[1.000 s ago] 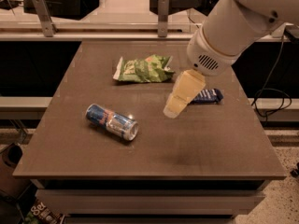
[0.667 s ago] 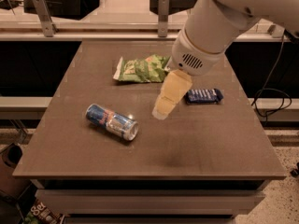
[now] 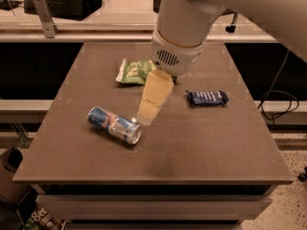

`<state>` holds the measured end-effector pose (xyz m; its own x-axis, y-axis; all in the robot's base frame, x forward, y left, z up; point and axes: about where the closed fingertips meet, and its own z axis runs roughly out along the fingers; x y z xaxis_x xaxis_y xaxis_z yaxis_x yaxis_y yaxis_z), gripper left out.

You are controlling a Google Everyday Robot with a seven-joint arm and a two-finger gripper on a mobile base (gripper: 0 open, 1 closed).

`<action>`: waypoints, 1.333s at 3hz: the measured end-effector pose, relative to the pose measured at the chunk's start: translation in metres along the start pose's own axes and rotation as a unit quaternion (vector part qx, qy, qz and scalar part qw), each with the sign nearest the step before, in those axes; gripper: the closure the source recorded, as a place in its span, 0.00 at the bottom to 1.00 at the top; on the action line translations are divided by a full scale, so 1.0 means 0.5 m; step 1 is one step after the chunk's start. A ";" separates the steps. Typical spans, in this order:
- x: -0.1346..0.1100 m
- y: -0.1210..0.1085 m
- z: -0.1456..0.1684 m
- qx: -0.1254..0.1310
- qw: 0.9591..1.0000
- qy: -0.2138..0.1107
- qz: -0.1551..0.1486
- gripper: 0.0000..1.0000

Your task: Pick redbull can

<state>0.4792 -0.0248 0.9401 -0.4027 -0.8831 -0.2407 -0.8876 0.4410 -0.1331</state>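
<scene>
The tabletop is a flat, dark brown surface that carries three items.

The redbull can lies on its side in the left-centre area of the tabletop. Its long axis runs diagonally. The blue end points to the rear left, and the shiny silver end faces the front right. The can rests alone and touches no other item.

The arm enters from the upper right as a large white cylindrical housing with a small vent grille on its lower face. The tool extends from this housing as a pale cream part angled down and to the left. Its tip is held higher than the silver end of the can, slightly to the rear right of it. There is no contact between tip and can. The tool presents a single profile to the camera, so whether it is spread or closed cannot be told. Nothing is seen held in it.

A green snack bag lies toward the rear of the tabletop, partly behind the tool. A dark blue wrapper lies flat to the right of the tool, well apart from the can.
</scene>
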 end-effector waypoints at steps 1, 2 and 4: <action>0.000 0.000 0.000 0.000 1.000 0.000 0.000 0.00; -0.036 0.007 0.013 0.005 1.000 0.016 -0.004 0.00; -0.118 0.036 0.080 0.005 0.999 0.040 -0.010 0.00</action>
<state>0.4959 0.0419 0.9134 -0.4020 -0.9016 -0.1599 -0.8935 0.4244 -0.1466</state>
